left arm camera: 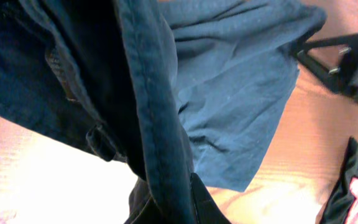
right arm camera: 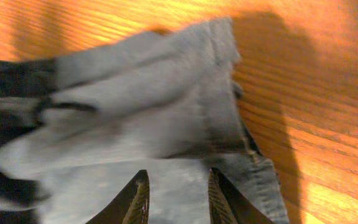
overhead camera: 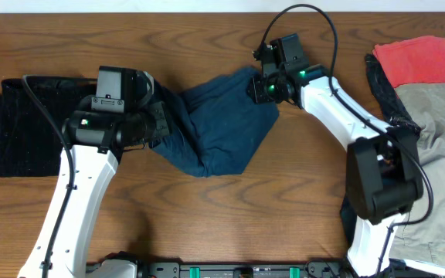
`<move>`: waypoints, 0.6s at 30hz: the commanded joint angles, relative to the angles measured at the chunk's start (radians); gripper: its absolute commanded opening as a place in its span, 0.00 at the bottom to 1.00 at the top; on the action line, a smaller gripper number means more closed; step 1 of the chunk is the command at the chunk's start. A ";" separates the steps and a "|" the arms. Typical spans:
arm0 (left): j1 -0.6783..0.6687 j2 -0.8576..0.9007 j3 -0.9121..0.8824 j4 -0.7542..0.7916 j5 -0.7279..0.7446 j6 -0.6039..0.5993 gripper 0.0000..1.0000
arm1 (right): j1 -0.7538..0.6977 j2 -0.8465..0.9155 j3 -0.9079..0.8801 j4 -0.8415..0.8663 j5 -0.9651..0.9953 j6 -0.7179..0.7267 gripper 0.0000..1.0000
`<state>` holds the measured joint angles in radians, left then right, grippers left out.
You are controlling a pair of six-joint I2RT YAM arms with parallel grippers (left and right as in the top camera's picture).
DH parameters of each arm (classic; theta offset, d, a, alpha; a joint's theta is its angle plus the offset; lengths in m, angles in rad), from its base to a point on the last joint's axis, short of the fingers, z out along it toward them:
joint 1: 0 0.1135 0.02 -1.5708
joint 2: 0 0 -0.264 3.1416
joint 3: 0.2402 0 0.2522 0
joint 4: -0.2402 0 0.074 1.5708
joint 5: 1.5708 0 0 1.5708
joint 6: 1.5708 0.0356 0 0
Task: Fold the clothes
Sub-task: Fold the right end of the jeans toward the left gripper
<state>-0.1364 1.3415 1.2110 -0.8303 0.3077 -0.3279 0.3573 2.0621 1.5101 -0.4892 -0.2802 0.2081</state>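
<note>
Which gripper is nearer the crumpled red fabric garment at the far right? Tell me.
Right. The right gripper is left of the red fabric garment, at the navy blue cloth garment's right edge; the left gripper is farther left, clamping that garment's other side.

Left arm (overhead camera: 76,201) angled inward, left fingers (overhead camera: 159,117) seemingly shut — right arm (overhead camera: 338,104) bent across, right fingers (right arm camera: 138,199) slightly parted

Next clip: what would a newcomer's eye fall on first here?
The navy blue garment sprawls crumpled in the middle of the wooden table, its left end bunched in the left gripper and its upper right corner under the right gripper, whose fingers stand apart. A black garment lies flat at the far left. A red one and a khaki-grey one are piled at the right edge.
</note>
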 commanded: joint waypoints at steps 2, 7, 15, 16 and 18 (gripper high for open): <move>-0.027 0.007 0.019 0.039 -0.002 0.009 0.06 | -0.003 0.089 -0.002 -0.016 0.053 0.000 0.28; -0.093 0.040 0.018 0.126 -0.003 0.009 0.06 | 0.013 0.129 -0.002 -0.079 0.052 0.021 0.27; -0.193 0.175 0.018 0.245 -0.002 0.009 0.07 | 0.145 0.133 -0.002 -0.210 0.044 0.085 0.35; -0.206 0.192 0.018 0.258 -0.003 0.009 0.06 | 0.163 0.133 -0.002 -0.222 0.044 0.117 0.35; -0.230 0.221 0.018 0.285 -0.002 0.009 0.06 | 0.193 0.133 -0.002 -0.241 0.044 0.166 0.35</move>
<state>-0.3340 1.5314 1.2110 -0.5716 0.3061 -0.3279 0.4828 2.1624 1.5326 -0.6994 -0.2070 0.2798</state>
